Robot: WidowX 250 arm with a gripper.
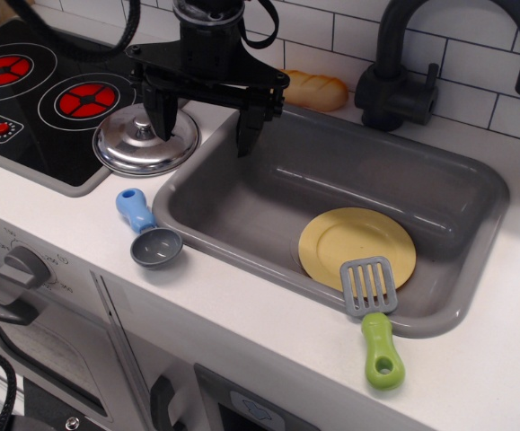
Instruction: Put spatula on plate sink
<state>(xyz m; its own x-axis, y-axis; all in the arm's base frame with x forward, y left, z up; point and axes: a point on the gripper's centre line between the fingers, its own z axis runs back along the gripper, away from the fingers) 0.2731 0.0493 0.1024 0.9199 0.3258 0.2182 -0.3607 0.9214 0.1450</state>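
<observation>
White counter [242,305] w/ white tile wall [475,81] behind was what I had on screen. Grey sink [242,193] was sunk into it, black faucet [403,81] at the back, black hob [35,90] to the left. Gripper [204,121] hung over the sink's left rim, fingers spread, nothing in them. Pale-yellow plate [345,238] lay in the basin; spatula [372,314] had its blade overlapping the plate's near edge, green handle out over the rim onto the counter. Silver lid [138,148], blue scoop [147,229], bread roll [318,90] nearby.
</observation>
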